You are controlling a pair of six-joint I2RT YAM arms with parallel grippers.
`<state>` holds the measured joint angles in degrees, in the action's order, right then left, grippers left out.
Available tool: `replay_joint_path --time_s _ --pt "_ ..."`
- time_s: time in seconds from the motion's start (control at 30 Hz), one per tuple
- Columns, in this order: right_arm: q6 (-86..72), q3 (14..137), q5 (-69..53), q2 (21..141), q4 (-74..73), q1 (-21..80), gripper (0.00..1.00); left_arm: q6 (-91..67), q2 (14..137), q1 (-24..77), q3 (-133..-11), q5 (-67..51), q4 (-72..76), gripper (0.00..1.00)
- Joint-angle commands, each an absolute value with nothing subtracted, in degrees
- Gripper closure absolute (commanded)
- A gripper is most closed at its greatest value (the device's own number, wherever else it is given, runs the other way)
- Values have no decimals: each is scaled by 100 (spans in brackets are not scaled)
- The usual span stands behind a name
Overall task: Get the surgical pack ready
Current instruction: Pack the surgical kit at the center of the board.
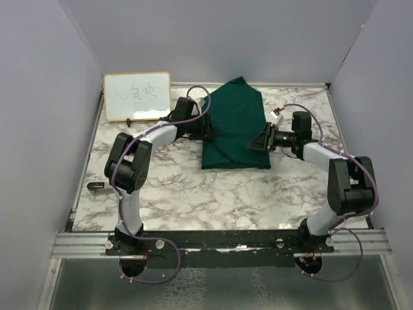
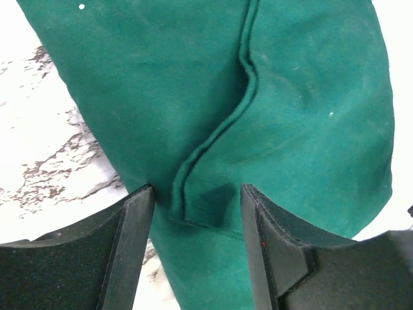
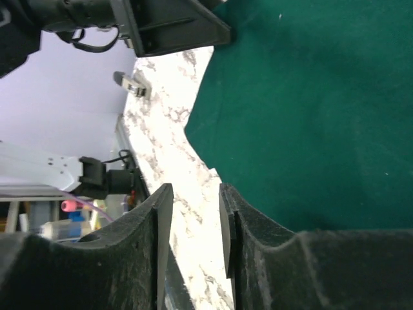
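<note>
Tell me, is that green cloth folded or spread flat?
Folded. The green drape lies as a broad folded panel, and the left wrist view shows a hemmed edge crossing another layer.

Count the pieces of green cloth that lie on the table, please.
1. The green drape lies folded at the far middle of the table, right of the whiteboard. A second piece under or inside its folds would be hidden.

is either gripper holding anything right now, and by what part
Nothing is held. The left gripper straddles a hem of the drape, open; the right gripper is open over the table.
</note>
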<state>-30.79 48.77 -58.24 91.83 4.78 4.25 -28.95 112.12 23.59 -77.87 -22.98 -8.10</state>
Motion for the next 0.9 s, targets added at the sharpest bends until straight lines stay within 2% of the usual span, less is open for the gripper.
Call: replay_joint_path --time_s 0.0,0.27,0.47,0.63,0.77,0.87 --pt "-3240 4778 -6581 9506 1338 438 68 -2968 11326 2269 -7956 -2530 -835 44" --pt "-3131 4379 -6181 9793 1564 437 76 -2954 11342 2138 -7653 -2478 -706 58" --pt "-3009 3912 -5781 9583 1460 423 75 -2998 11386 2108 -7489 -2584 -594 60" --pt "-3234 3978 -5502 9435 1058 347 75 -2993 11391 2075 -7406 -2676 -571 60" --pt "-3560 4361 -5577 8774 1110 352 71 -2930 11348 2066 -7358 -2711 -595 60" --pt "-3345 5140 -5457 9053 704 352 64 -2916 11355 2051 -7327 -2731 -583 60"
